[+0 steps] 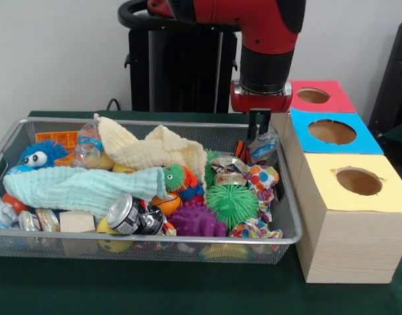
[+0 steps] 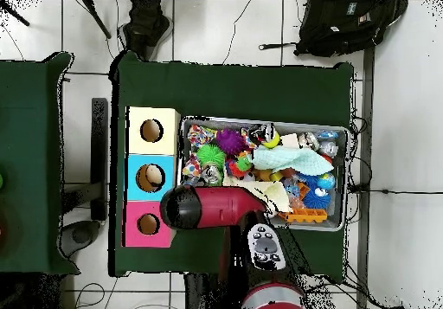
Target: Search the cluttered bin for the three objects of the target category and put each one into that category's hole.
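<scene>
The wire mesh bin [image 1: 187, 241] is full of toys, cloths and cans. My gripper [image 1: 258, 131] hangs at the bin's far right corner and looks shut just above a clear plastic bottle with a blue label [image 1: 263, 146]. A second clear bottle with a blue band [image 1: 88, 146] lies at the far left of the bin. The red-topped hole [image 1: 313, 96] is just right of the gripper. In the overhead view the arm [image 2: 216, 209] hides the gripper, next to the red-topped hole [image 2: 148, 224].
Blue-topped [image 1: 332, 131] and yellow-topped [image 1: 359, 181] holes sit in the wooden boxes right of the bin. Metal cans [image 1: 125, 213], spiky balls [image 1: 232, 202], a mint cloth [image 1: 82, 187] and a cream cloth [image 1: 155, 151] fill the bin.
</scene>
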Robot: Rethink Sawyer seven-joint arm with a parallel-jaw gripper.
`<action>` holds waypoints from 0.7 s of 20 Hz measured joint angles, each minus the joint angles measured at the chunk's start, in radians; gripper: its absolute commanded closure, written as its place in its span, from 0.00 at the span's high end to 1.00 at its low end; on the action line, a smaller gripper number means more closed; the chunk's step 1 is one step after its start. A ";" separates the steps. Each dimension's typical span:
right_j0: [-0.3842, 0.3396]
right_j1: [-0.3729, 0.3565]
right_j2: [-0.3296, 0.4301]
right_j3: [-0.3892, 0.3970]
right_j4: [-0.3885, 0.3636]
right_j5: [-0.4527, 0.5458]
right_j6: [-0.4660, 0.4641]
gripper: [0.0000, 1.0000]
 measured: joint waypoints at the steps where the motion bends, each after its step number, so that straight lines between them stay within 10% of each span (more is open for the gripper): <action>1: 0.008 -0.003 -0.005 0.000 0.000 0.000 0.000 0.00; 14: 0.061 -0.052 -0.041 -0.001 0.000 0.038 0.000 0.00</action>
